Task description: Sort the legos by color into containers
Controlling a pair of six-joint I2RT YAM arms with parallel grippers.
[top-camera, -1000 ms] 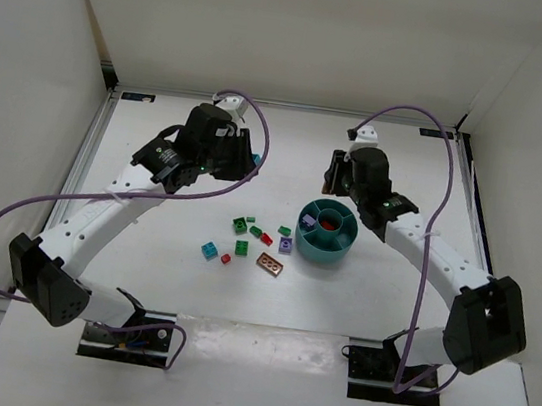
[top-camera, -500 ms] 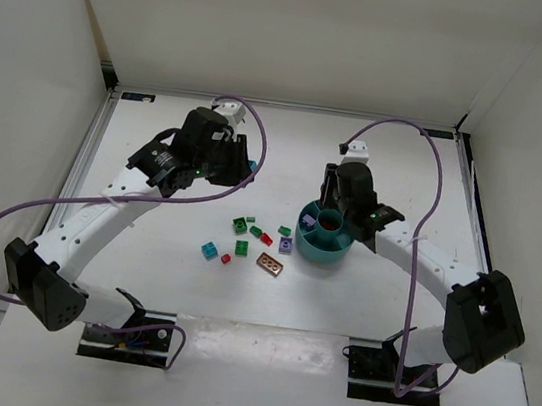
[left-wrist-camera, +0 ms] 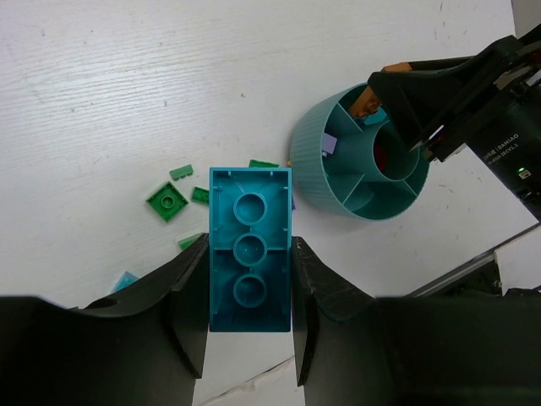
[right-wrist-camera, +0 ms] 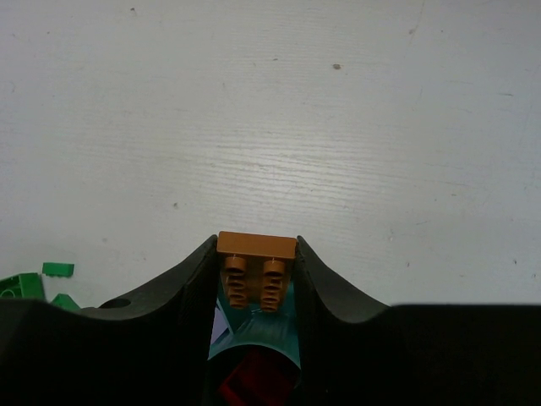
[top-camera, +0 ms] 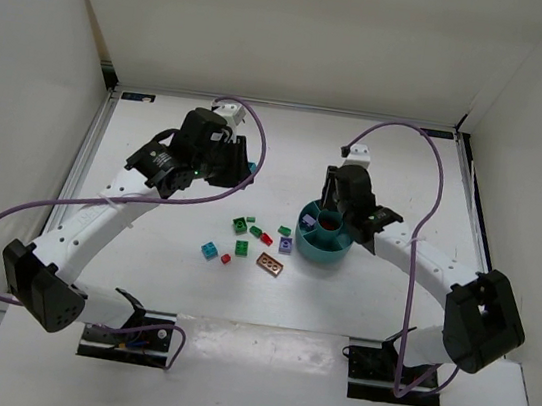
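My left gripper (left-wrist-camera: 250,245) is shut on a teal-blue lego (left-wrist-camera: 250,279), held above the table left of the teal bowl (left-wrist-camera: 317,182); from above it sits at the back left (top-camera: 244,166). My right gripper (right-wrist-camera: 256,249) is shut on a brown lego (right-wrist-camera: 256,245) over the bowl's far rim (top-camera: 322,256), directly above the dividers (right-wrist-camera: 279,326). The centre cup holds a red lego (right-wrist-camera: 249,385), and a purple piece (left-wrist-camera: 328,144) lies in one wedge. Loose on the table lie green legos (top-camera: 240,225), a red one (top-camera: 267,239), a purple one (top-camera: 286,245), a blue one (top-camera: 209,250) and a brown plate (top-camera: 270,262).
White walls enclose the table on three sides. Purple cables loop from both arms. The loose bricks lie in a cluster just left of the bowl, between the two arms.
My right gripper has come slightly nearer, from beyond the bowl to over its far rim, still shut on the brown lego. The left arm has hardly moved.
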